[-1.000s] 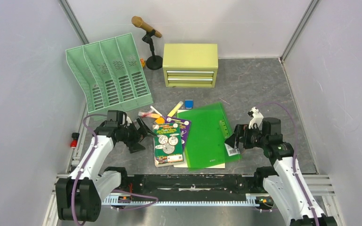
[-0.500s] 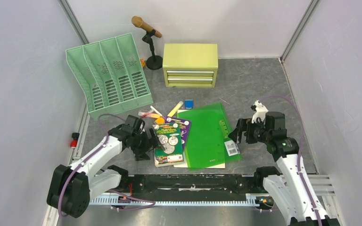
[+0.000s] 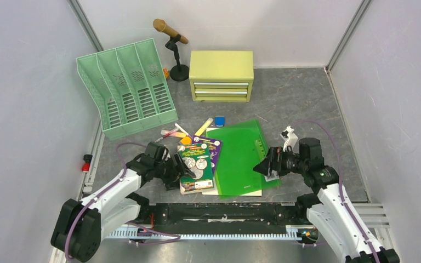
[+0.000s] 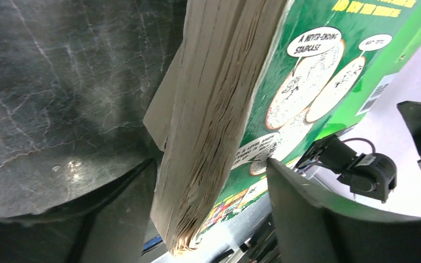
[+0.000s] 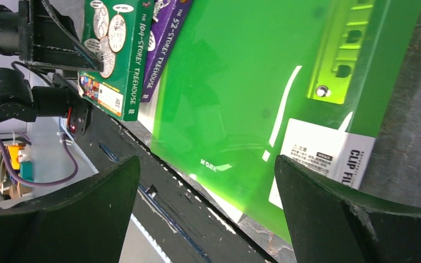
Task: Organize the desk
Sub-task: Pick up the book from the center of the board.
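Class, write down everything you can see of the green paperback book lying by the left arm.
The green paperback is thick, with a glossy cartoon cover of white speech bubbles and yellowed page edges; its spine reads The 104-Storey Treehouse. It lies closed, cover up, partly over a purple book beside the green folder. The left pincer straddles its page edge, jaws open; contact is unclear.
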Controlling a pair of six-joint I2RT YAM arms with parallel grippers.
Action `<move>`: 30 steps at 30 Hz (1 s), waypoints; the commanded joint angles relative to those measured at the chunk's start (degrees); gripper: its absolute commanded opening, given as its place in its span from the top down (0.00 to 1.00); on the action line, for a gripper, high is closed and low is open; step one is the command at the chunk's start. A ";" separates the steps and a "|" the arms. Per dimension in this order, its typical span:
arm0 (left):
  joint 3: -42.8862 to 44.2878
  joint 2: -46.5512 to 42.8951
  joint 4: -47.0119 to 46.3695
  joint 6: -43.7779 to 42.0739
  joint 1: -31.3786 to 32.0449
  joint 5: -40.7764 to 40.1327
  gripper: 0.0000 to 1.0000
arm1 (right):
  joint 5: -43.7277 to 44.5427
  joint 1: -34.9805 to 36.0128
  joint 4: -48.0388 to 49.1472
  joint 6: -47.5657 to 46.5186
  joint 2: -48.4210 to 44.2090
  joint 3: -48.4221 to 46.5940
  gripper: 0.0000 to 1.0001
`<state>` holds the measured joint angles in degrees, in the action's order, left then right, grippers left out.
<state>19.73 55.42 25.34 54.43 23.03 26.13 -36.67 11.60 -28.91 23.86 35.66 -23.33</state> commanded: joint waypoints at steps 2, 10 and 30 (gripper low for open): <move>-1.97 -3.24 -6.06 4.18 0.53 2.59 0.34 | -0.65 2.38 3.88 2.40 0.58 -1.53 0.02; -1.05 -8.55 -2.13 4.57 0.63 4.55 0.71 | 0.89 3.94 0.84 -0.35 2.94 -6.77 0.01; 10.04 -20.17 -6.62 7.03 0.64 8.92 0.98 | -3.28 10.15 10.39 4.83 7.01 -8.47 0.01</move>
<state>25.89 37.04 29.67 58.57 23.40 29.06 -37.36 19.35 -25.06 25.28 41.80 -29.89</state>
